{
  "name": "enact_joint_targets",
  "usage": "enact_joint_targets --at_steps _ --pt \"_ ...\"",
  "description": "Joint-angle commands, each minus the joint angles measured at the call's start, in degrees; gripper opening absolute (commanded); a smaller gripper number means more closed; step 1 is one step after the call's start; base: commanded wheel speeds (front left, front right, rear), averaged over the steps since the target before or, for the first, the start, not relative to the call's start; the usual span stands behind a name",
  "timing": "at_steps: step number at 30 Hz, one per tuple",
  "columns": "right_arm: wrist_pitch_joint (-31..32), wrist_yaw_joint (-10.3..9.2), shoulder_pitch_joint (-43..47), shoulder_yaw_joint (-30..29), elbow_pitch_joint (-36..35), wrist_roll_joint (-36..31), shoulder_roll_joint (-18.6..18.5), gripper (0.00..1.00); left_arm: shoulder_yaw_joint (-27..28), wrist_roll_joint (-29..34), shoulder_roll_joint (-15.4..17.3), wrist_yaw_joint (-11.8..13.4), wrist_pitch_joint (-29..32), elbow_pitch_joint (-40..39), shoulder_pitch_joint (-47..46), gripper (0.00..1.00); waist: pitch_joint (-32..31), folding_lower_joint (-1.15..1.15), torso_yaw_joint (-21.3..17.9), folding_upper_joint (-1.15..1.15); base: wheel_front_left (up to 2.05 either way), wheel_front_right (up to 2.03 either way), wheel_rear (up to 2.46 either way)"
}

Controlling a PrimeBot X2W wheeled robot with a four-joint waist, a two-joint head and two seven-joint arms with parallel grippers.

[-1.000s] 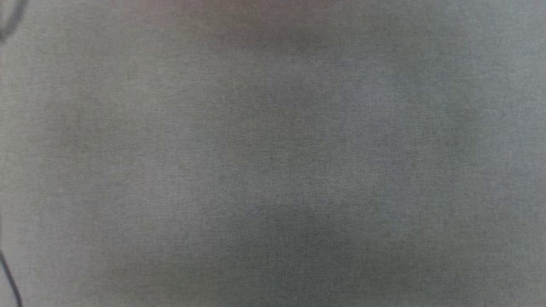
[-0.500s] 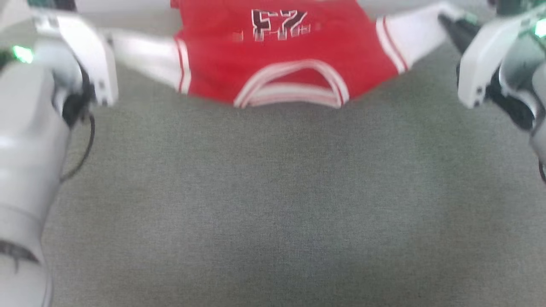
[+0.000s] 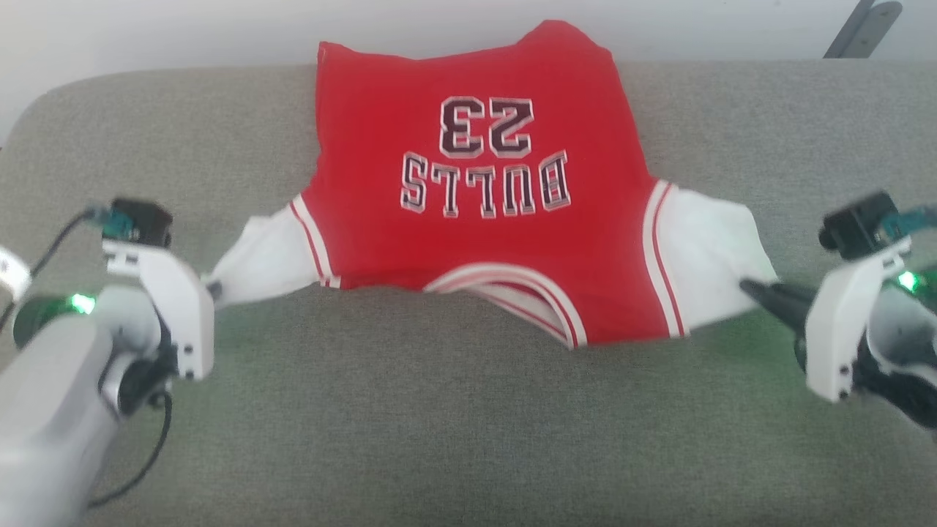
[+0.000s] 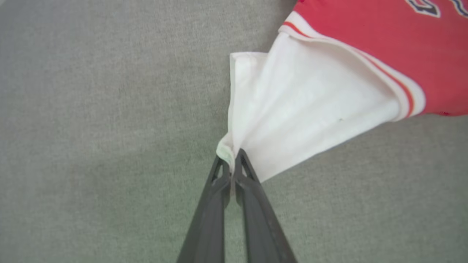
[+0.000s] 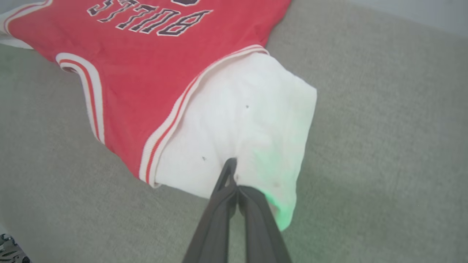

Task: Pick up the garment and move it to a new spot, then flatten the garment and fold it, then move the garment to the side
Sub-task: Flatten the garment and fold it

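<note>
The garment (image 3: 476,241), a red jersey with white short sleeves and upside-down "BULLS 23" lettering, lies spread front-up on the grey cushion (image 3: 468,424), its striped collar toward me. My left gripper (image 3: 214,290) is shut on the tip of the white sleeve at the left; the left wrist view shows the gripper (image 4: 231,163) pinching the bunched sleeve (image 4: 292,109). My right gripper (image 3: 748,285) is shut on the other white sleeve; in the right wrist view the gripper (image 5: 234,171) bites into the sleeve's (image 5: 248,120) near edge. The hem reaches the cushion's far edge.
The grey cushion has a rounded far-left corner (image 3: 44,102) and a pale wall behind it. A grey metal arm (image 3: 864,25) pokes in at the top right. A black cable (image 3: 139,468) hangs under my left forearm. Bare cushion lies in front of the collar.
The head view has swung upward from bare grey cushion, bringing the garment and both grippers fully into view. Both grippers remain shut on the sleeves.
</note>
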Motion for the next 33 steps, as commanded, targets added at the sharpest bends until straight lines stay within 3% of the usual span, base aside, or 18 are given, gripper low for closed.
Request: enact_joint_targets --at_steps 1,10,16,21,28,29,30,31,32,33 --pt "0.9 -0.10 2.0 -1.0 -1.2 0.7 -0.8 0.00 0.6 -0.7 1.4 1.3 0.6 -2.7 2.5 0.00 -0.2 0.00 -0.1 0.00 0.00 0.00 0.00" --pt "10.3 -0.09 18.4 -11.5 -13.8 3.1 -3.5 0.00 4.8 -6.2 13.0 17.3 7.8 -34.1 22.3 0.00 0.1 0.00 -0.3 0.00 0.00 0.00 0.00" --pt "16.7 -0.08 29.6 -20.6 -21.4 1.6 -1.3 0.00 7.7 -7.1 18.6 26.4 9.0 -48.0 31.2 0.00 1.2 0.00 0.0 0.00 0.00 0.00 0.00" --pt "19.5 -0.08 34.5 -26.2 -24.6 -3.9 4.5 0.00 8.7 -6.8 19.1 28.6 6.8 -51.9 33.7 0.00 2.5 0.00 0.4 0.00 0.00 0.00 0.00" --pt "22.1 -0.10 33.1 -27.9 -18.4 -11.2 13.0 0.00 7.2 -5.5 16.1 27.1 5.5 -50.0 30.6 0.00 4.5 0.00 1.4 0.00 0.00 0.00 0.00" --pt "22.1 -0.13 32.7 -27.8 -17.0 -12.3 14.0 0.09 6.9 -5.3 15.6 26.9 5.5 -49.6 30.1 0.00 4.6 0.00 1.5 0.00 0.00 0.00 0.00" --pt "22.4 -0.15 31.7 -27.3 -14.6 -13.6 15.4 0.48 6.6 -5.2 14.6 26.5 5.3 -48.6 29.1 0.00 4.8 0.00 1.7 0.00 0.00 0.00 0.00" --pt "22.3 -0.17 31.2 -27.2 -13.5 -14.5 15.9 0.66 6.3 -5.0 14.2 26.4 5.2 -48.2 28.6 0.00 4.9 0.00 1.7 0.00 0.00 0.00 0.00" --pt "22.1 -0.19 30.8 -27.0 -12.8 -15.2 16.1 0.99 6.1 -4.8 13.8 26.1 5.1 -47.8 28.1 0.00 4.9 0.00 1.8 0.00 0.00 0.00 0.00" --pt "21.8 -0.20 30.5 -26.9 -12.3 -15.6 16.4 1.00 5.9 -4.7 13.4 26.0 5.0 -47.5 27.8 0.00 4.8 0.00 1.8 0.00 0.00 0.00 0.00"
